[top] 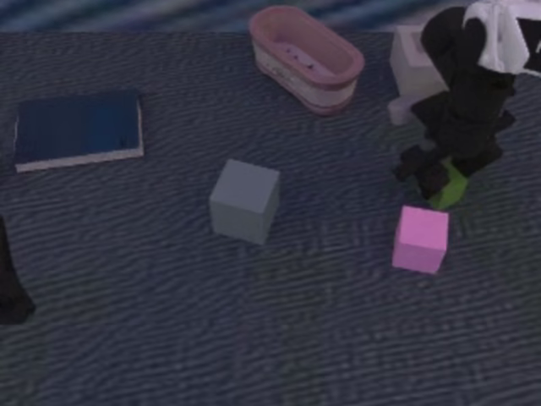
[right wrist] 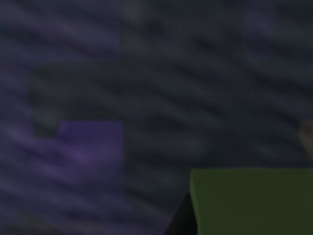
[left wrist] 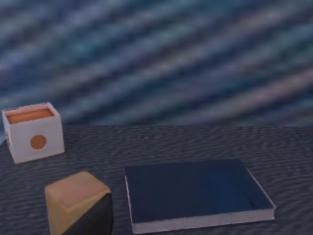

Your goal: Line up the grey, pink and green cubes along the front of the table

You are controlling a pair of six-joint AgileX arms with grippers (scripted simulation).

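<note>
At table's right, right claw [top: 441, 179] on green cube [top: 450, 188]; finger spread untellable.

book [top: 78, 128] left, tub [top: 306, 57] behind cubes [top: 245, 201]

The right pincer [top: 435, 173] sits over the green cube [top: 450, 188], hemmed by the pink cube [top: 420, 239] just in front and the pale box [top: 414, 59] behind. Toward the grey cube [top: 244, 201], open desk [top: 279, 338].
</note>
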